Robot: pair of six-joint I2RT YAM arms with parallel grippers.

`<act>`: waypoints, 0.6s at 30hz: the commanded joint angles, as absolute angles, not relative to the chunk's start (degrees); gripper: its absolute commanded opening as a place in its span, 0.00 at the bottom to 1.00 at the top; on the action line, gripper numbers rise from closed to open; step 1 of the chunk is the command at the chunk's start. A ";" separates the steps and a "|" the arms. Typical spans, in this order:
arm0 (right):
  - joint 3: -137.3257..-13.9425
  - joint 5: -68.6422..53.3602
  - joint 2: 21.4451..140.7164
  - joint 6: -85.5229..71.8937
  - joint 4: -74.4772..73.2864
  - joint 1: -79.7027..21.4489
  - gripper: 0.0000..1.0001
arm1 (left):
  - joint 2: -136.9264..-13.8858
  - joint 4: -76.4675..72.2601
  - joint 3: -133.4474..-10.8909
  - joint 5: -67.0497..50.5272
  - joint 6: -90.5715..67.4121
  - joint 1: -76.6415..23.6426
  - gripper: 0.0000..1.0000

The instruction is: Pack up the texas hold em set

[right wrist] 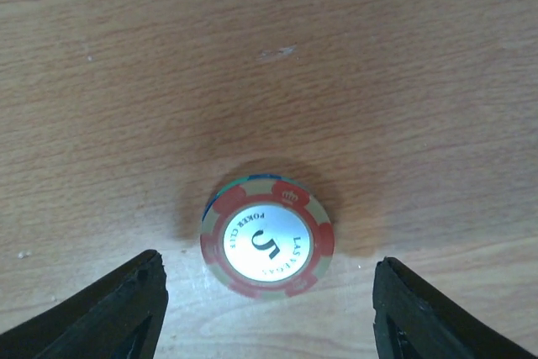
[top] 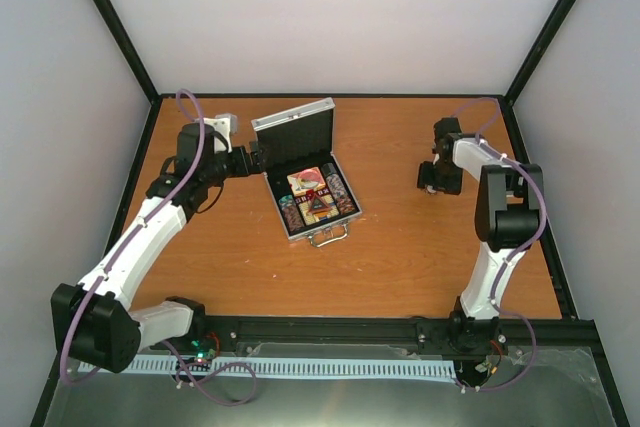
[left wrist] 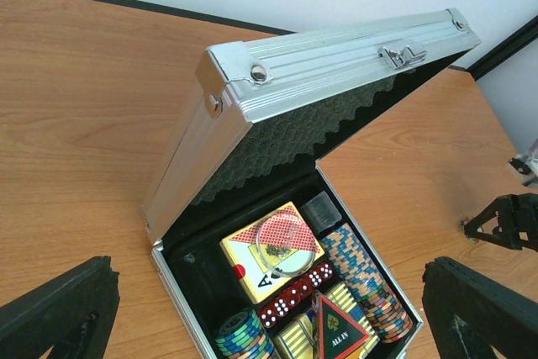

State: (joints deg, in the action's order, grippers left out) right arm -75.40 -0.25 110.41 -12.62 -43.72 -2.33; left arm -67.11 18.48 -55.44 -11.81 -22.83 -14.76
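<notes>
A wooden table (top: 400, 247) stands enclosed by plain white walls (top: 340, 7).

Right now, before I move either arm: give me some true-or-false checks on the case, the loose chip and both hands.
1. The silver aluminium case is shut. False: it stands open.
2. A red-edged poker chip marked 5 lies on the wooden table, outside the case. True.
3. The right hand is clamped on that chip. False: its fingers are spread either side of it, not touching.
4. Inside the case lie dark red dice. True.
5. The left hand holds a chip. False: it is open and empty, beside the case.
</notes>
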 commanded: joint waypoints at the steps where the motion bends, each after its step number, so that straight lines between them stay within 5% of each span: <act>1: -77.44 1.13 112.48 -11.24 -45.41 -2.46 0.67 | -66.62 18.20 -57.03 -12.20 -24.28 -14.42 1.00; 18: -78.64 1.76 116.90 -10.04 -46.14 -3.43 0.55 | -69.53 17.64 -58.82 -13.64 -25.14 -14.23 1.00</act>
State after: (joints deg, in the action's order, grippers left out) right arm -78.06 1.06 114.26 -10.52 -45.74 -3.16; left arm -69.08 18.44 -55.94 -12.49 -24.69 -14.55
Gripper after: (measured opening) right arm 0.562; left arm 0.997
